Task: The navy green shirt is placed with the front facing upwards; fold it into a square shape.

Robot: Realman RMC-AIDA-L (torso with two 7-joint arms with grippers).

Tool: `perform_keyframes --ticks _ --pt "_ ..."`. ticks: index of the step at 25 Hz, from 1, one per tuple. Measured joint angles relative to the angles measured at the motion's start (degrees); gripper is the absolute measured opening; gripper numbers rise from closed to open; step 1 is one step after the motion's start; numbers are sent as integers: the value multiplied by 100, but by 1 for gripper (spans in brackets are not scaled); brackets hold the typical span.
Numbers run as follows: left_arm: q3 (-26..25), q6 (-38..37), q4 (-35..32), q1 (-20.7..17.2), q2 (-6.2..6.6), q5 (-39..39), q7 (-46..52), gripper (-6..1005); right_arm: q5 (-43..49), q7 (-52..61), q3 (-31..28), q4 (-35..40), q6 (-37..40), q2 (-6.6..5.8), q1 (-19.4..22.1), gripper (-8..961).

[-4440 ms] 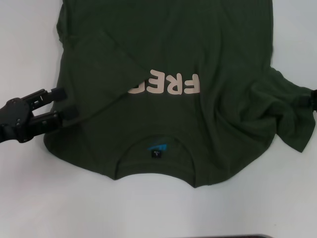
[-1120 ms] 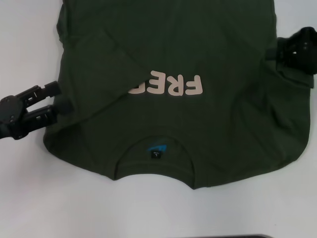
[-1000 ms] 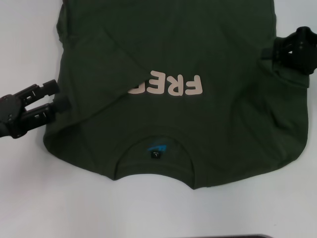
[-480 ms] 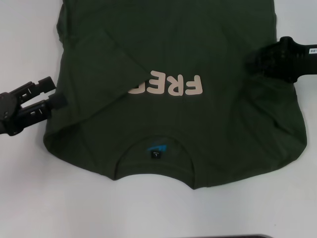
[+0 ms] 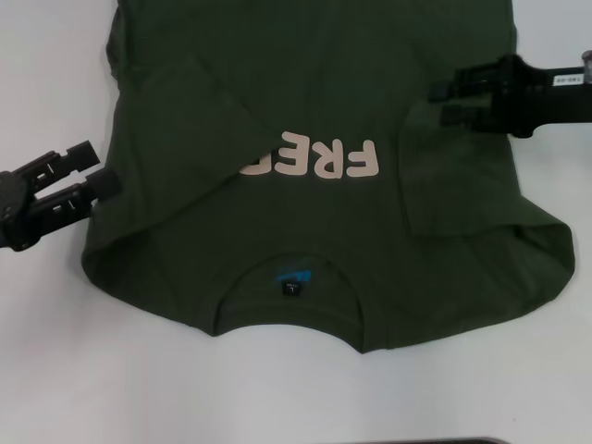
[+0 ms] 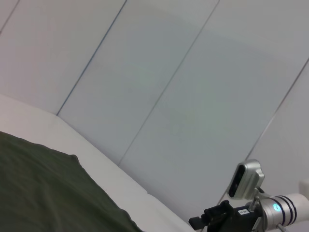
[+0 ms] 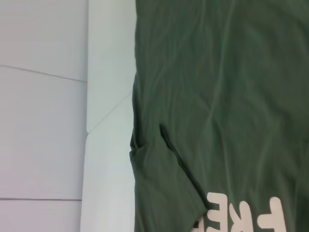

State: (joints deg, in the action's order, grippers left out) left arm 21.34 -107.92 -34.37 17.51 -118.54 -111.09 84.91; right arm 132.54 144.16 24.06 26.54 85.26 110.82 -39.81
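Observation:
The navy green shirt (image 5: 324, 240) lies flat on the white table, collar and blue neck label (image 5: 291, 277) nearest me, pale lettering (image 5: 319, 159) facing up. Its left sleeve (image 5: 194, 120) is folded in over the end of the lettering. My right gripper (image 5: 442, 103) hovers over the shirt's right chest, half open above the right sleeve (image 5: 462, 176), which is folded inward across the body. My left gripper (image 5: 104, 166) stands open just off the shirt's left edge, touching nothing. The right wrist view shows the shirt (image 7: 222, 96) and lettering (image 7: 241, 215). The left wrist view catches a corner of the shirt (image 6: 43, 188).
White table (image 5: 277, 388) surrounds the shirt, with bare surface in front of the collar and on both sides. A dark object (image 5: 425, 441) peeks in at the near edge. Grey wall panels fill the left wrist view, with the right arm (image 6: 241, 212) far off.
The right gripper has carried the right sleeve from the far right inward over the shirt's body. The left gripper has drawn back slightly to the left, still open.

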Motion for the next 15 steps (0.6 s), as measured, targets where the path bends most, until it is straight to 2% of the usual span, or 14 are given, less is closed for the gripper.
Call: perform_keyframes --ticks 6,9,11,15 --pt "-70 -31 0 24 6 0 22 854 36 77 560 238 343 -463 220 454" --pt "-85 -32 1 38 6 0 24 854 42 91 749 283 523 -634 385 456" --pt "-88 -33 0 57 3 0 25 854 51 118 833 381 652 -685 514 455" --pt "-97 -36 0 97 1 0 35 855 274 179 882 669 817 -713 722 454"
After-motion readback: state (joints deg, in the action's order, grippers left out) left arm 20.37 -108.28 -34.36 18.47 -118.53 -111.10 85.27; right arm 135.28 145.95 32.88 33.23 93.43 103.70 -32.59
